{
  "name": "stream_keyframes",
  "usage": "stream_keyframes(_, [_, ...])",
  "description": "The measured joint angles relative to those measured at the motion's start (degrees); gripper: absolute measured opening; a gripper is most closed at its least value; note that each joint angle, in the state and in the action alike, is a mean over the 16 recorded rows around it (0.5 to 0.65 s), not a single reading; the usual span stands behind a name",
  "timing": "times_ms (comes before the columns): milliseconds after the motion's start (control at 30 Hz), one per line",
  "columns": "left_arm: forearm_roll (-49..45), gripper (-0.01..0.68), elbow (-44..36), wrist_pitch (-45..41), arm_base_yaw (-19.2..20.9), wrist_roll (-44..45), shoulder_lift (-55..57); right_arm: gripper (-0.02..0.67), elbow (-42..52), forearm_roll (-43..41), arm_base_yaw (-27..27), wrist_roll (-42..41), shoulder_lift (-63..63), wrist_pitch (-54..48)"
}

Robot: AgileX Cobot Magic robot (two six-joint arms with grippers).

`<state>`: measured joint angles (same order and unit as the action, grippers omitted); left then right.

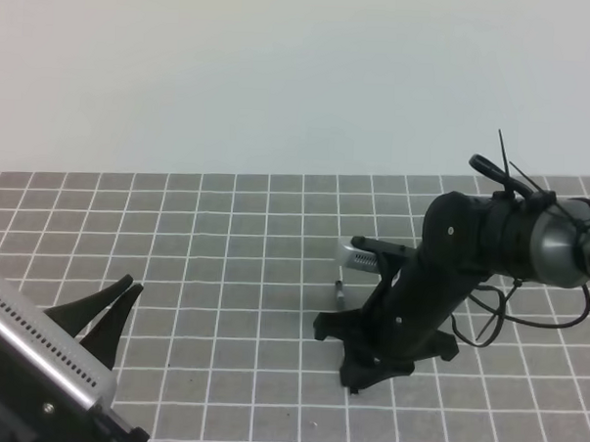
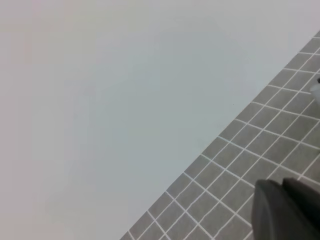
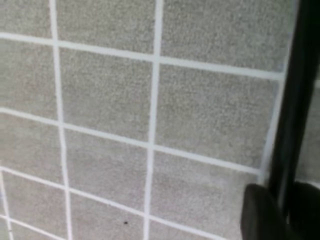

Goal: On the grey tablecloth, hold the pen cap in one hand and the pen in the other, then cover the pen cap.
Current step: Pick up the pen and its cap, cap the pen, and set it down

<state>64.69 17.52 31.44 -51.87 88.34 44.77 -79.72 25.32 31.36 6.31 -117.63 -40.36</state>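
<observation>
The left gripper (image 1: 124, 290) is closed and holds nothing, at the near left of the cloth (image 1: 234, 277). The right gripper (image 1: 367, 376) presses down at the right; its jaws are hidden. A thin black pen (image 3: 295, 105) runs beside one finger (image 3: 260, 215).

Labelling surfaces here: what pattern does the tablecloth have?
The grey tablecloth carries a grid of thin white lines forming squares, clearest in the right wrist view.

A plain pale wall (image 1: 282, 74) rises behind the table, evenly lit.
</observation>
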Motion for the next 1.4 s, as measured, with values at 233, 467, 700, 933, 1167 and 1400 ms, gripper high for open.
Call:
stream_keyframes(233, [0.4, 0.001, 0.0, 0.0, 0.0, 0.0, 0.0, 0.314, 0.1, -0.3, 0.0, 0.4, 1.2, -0.5])
stream_keyframes(467, [0.5, 0.001, 0.0, 0.0, 0.0, 0.0, 0.0, 0.365, 0.2, -2.8, 0.1, 0.8, 7.2, -1.0])
stream_keyframes(700, [0.4, 0.001, 0.0, 0.0, 0.0, -0.1, 0.0, 0.271, 0.3, -8.2, 0.1, 0.3, 19.6, -1.5])
stream_keyframes(933, [-0.9, 0.001, 0.0, 0.0, 0.0, -1.5, 0.0, 0.113, 0.4, -18.1, 0.1, -0.1, 34.6, -3.4])
stream_keyframes(1167, [-2.4, 0.001, 0.0, 0.0, 0.0, -3.5, 0.0, 0.016, 3.7, -29.3, 0.1, 0.4, 48.2, -6.7])
stream_keyframes(1400, [-2.6, 0.001, 0.0, 0.0, 0.0, -4.5, 0.0, 0.005, 14.6, -37.9, 0.1, 2.2, 60.0, -6.9])
